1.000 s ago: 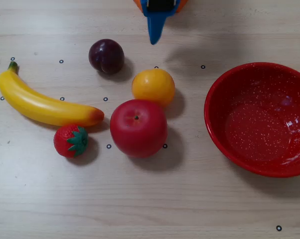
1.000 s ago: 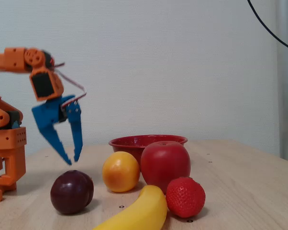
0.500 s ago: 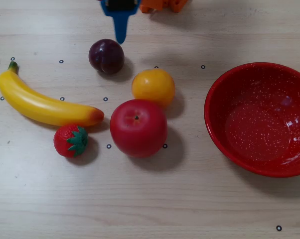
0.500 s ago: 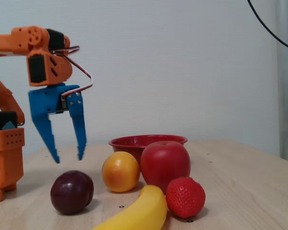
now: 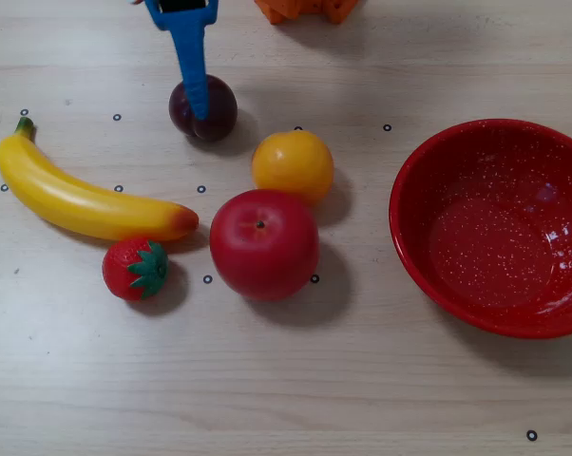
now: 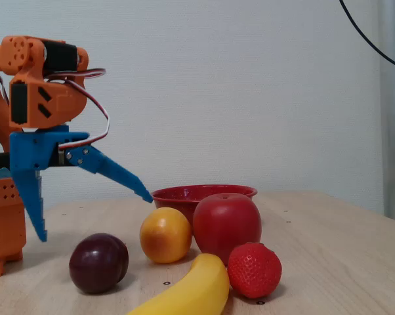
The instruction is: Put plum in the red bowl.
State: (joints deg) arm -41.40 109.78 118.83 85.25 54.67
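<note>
The dark purple plum (image 5: 220, 109) lies on the table at the back left of the overhead view; in the fixed view it (image 6: 98, 262) lies at the front left. My blue gripper (image 6: 92, 216) hangs above it with its jaws spread wide, holding nothing. One finger (image 6: 33, 203) points straight down, and the other (image 5: 195, 81) reaches out over the plum. The red speckled bowl (image 5: 414, 252) stands empty at the right of the overhead view and shows behind the fruit in the fixed view (image 6: 178, 195).
An orange (image 5: 293, 164), a red apple (image 5: 264, 243), a strawberry (image 5: 134, 269) and a banana (image 5: 77, 201) lie between the plum and the table's front. The orange and the apple sit between the plum and the bowl. The orange arm base (image 6: 4, 223) stands at the left.
</note>
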